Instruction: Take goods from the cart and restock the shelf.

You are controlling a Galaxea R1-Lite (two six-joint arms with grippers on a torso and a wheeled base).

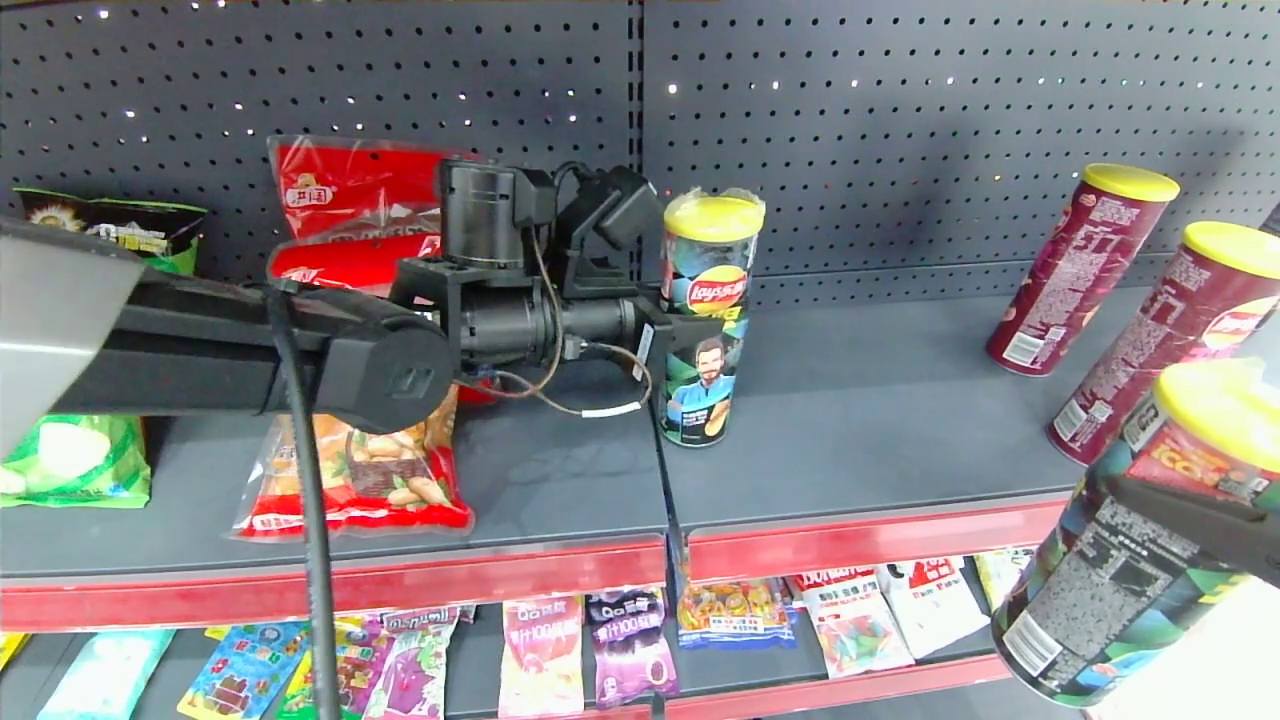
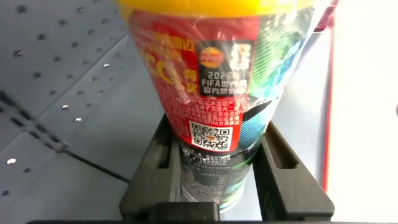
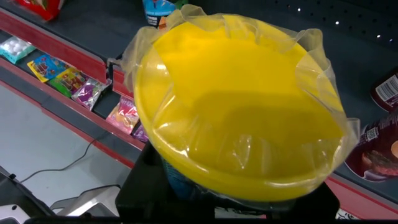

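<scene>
A chips can with a yellow lid and blue-green wrap stands upright on the grey shelf, near its middle. My left gripper reaches in from the left and is shut on this can at mid-height. In the left wrist view the can sits between the black fingers. A second chips can hangs tilted at the lower right, in front of the shelf edge, with my right gripper shut on it. Its plastic-covered yellow lid hides most of the right gripper in the right wrist view.
Two maroon cans lean at the shelf's right end. Red snack bags, a peanut bag and green bags lie on the left half. Bare shelf lies between the middle can and the maroon ones. Candy packets fill the lower shelf.
</scene>
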